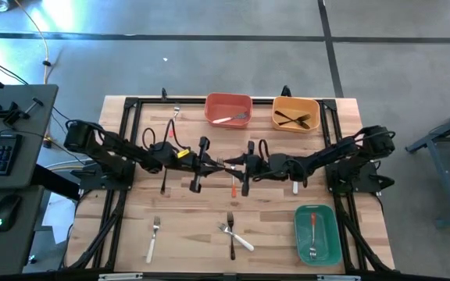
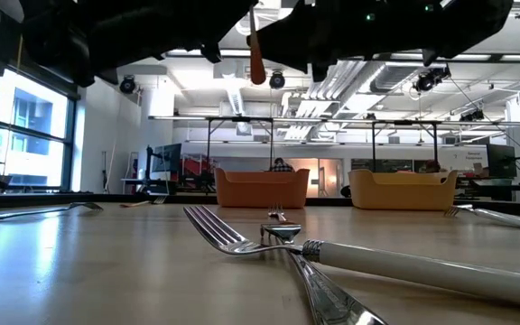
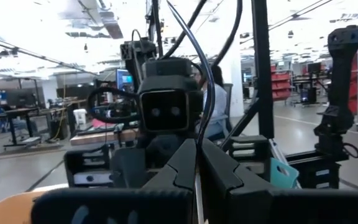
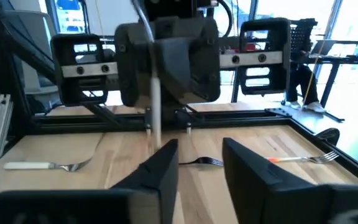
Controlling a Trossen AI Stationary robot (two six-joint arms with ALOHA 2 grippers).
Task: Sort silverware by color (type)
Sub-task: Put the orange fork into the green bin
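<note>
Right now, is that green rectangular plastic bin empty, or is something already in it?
Not empty. The green rectangular plastic bin holds one fork with a red-orange handle, lying lengthwise inside it with its metal head toward the table's near edge.

Three bins: one red-orange bin [image 1: 228,102], one yellow bin [image 1: 296,104], one green bin [image 1: 317,252].

Four forks lie in the bins: one white-handled fork [image 1: 229,119] in the red-orange bin, two black forks [image 1: 291,119] in the yellow, and one red-handled fork [image 1: 312,232] in the green.

Four forks lie in plain sight on the tabletop [image 1: 186,226]:
- one red-orange fork [image 1: 176,114] at 11 o'clock
- one pale fork [image 1: 153,239] at 7 o'clock
- a crossed pair [image 1: 233,235] at 6 o'clock, one white and one black

At the centre three more handles show, partly hidden: one red-orange handle [image 1: 233,187], one dark handle [image 1: 164,183], one white handle [image 1: 294,187].

Two arms: left arm [image 1: 116,148], right arm [image 1: 342,152].
</note>
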